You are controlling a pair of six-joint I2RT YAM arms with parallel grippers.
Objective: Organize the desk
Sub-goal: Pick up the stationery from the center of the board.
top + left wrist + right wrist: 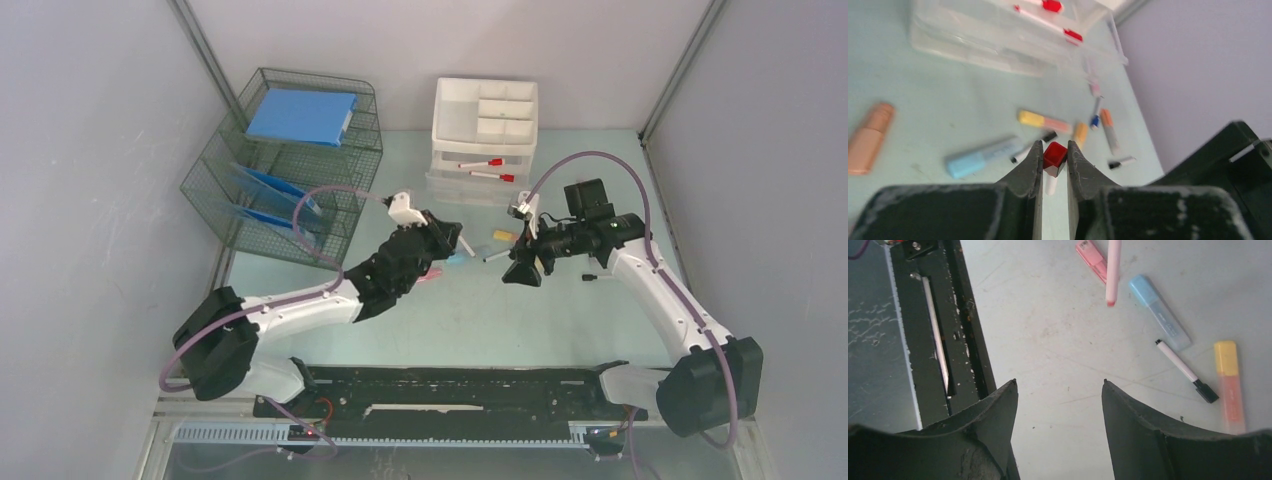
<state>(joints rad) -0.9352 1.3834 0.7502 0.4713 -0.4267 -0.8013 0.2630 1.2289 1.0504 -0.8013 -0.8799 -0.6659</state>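
1. Left arm runs from its base at 8 o'clock of the top view toward the centre, with the wrist tipped down over the loose pens.
2. Left fingers are nearly pressed together, pinching a marker by its red cap. The white barrel pokes out below the cap.
3. Right arm comes from its base at 4 o'clock and bends at the elbow. The wrist is turned toward 9 o'clock, near the left wrist but apart from it.
4. Right fingers are spread wide with nothing between them, hovering over bare surface and touching nothing.
5. Surface is pale mint green and fills the middle of the top view, with the black rail along 6 o'clock.
6. Loose on it, at 12 to 3 o'clock in the right wrist view: pink highlighter, blue highlighter, black-capped pen, yellow-orange highlighter.
7. Wire rack sits at 10 o'clock with a blue folder on its top tier.
8. White drawer unit sits at 12 o'clock. Its clear drawer is out and holds two red-capped markers.
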